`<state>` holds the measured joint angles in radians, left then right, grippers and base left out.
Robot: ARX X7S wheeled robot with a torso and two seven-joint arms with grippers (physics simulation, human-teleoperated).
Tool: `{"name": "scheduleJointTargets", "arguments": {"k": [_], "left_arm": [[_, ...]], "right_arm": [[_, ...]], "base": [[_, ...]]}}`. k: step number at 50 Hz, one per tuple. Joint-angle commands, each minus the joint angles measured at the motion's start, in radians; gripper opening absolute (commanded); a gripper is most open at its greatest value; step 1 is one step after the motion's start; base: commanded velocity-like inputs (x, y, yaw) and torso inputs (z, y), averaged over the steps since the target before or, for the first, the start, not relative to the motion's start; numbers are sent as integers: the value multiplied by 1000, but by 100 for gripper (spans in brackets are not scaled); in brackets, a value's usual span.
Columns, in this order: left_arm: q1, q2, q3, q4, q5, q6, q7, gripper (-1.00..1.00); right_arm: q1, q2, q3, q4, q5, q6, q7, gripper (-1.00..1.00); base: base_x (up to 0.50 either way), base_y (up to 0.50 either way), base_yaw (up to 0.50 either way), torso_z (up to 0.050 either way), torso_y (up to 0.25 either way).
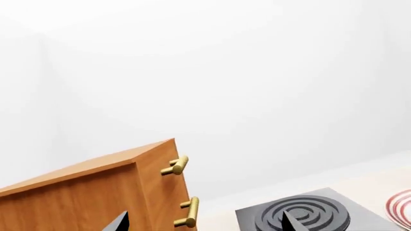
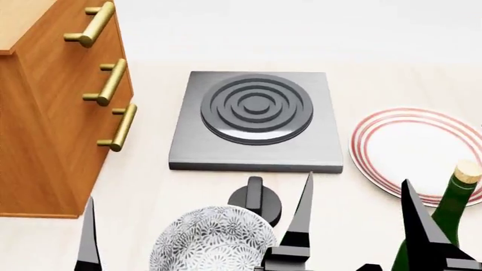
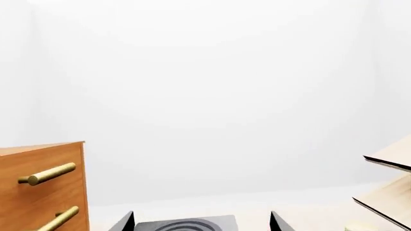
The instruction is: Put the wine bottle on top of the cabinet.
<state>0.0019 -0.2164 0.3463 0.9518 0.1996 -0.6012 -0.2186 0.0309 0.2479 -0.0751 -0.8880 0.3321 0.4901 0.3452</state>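
Note:
The wine bottle (image 2: 454, 210), dark green with a tan cork, stands at the near right of the table, partly behind my right gripper's outer finger and outside its jaws. In the head view my right gripper (image 2: 356, 178) is open and empty, pointing toward the stove plate. The right wrist view shows the same gripper (image 3: 201, 219) with nothing between its fingers. The reddish-brown cabinet (image 2: 45, 113) with brass handles stands at the far left. My left gripper (image 1: 204, 219) is open and empty, facing the cabinet (image 1: 77, 192). Only one of its fingers (image 2: 89, 237) shows in the head view.
A grey stove plate (image 2: 256, 118) lies in the middle. A red-ringed plate (image 2: 414, 147) lies at the right. A patterned bowl (image 2: 211, 243) and the stove's black control knob (image 2: 256, 199) sit near me. A pale wooden shelf (image 3: 388, 178) is off to the right.

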Motion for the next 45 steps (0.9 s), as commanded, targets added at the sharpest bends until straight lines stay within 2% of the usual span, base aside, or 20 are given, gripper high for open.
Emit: {"name": "scheduleJointTargets", "arguments": {"k": [1,12,21,30,35,45], "left_arm": [[6,16,-31,3,-45,43,47,100],[6,11,-31,-3,-56,50,41,100],[6,8,-46,10,-68,45,38,100],[5,6,-42,21,-71,36,35,100],[9,5,-49,19,-81,47,33,100],[7,3,-44,17,-86,48,29,100]], "right_arm": [[3,-11,13,-9,-4,6,-6,100],[23,6,64,-12,34,31,21,100],[226,64,110,-3,78,183,56,100],[366,116,174,40,118,263,57,100],[393,133,206,70,126,271,55,100],[345,109,230,205,91,162,33,100]], "base": [[0,0,0,0,0],[0,0,0,0,0],[0,0,0,0,0],[0,0,0,0,0],[0,0,0,0,0],[0,0,0,0,0]]}}
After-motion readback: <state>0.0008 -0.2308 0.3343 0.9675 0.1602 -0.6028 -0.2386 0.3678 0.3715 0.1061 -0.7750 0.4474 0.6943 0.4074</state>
